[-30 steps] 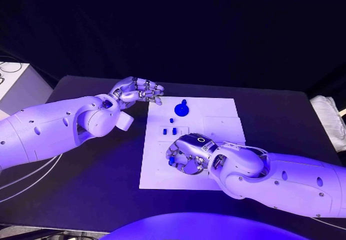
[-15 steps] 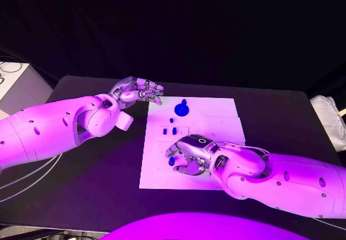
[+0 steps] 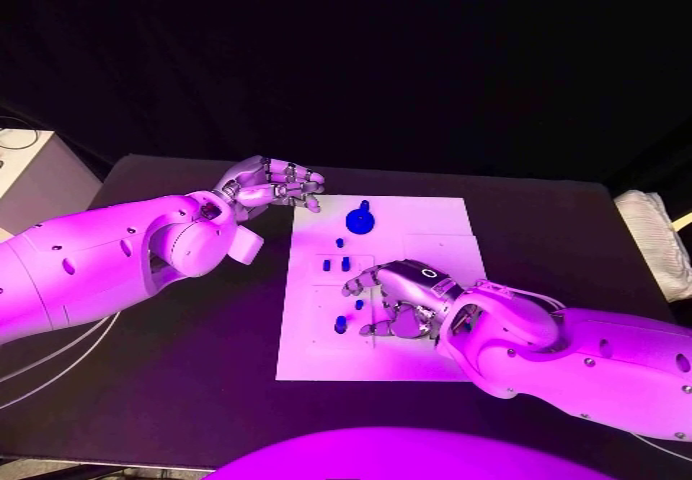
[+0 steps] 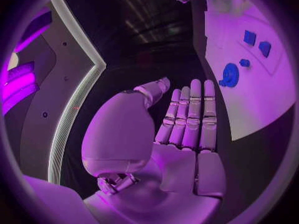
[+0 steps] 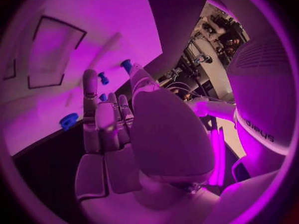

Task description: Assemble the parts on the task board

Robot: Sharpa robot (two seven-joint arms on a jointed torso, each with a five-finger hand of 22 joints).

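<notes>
A small blue part [image 3: 340, 325] is being shown lying on the task board [image 3: 433, 220], just left of the unclenched, empty right hand [image 3: 397, 300]; the left hand [image 3: 274, 184], fingers curled in empty, is being held well apart.

Both hands empty — left hand [image 3: 274, 184], right hand [image 3: 400, 300]

1. A robotics lab or demo stage: two white robot arms [image 3: 101, 262] with silver many-fingered hands work at a black table [image 3: 173, 360].
2. A white task board [image 3: 433, 225] holding small blue parts [image 3: 359, 217] sits at the table's middle like a test fixture.
3. Black drapes [image 3: 375, 80] close off the background.
4. Tripods and stands with equipment [image 5: 198, 59] are crowded behind the robot.
</notes>
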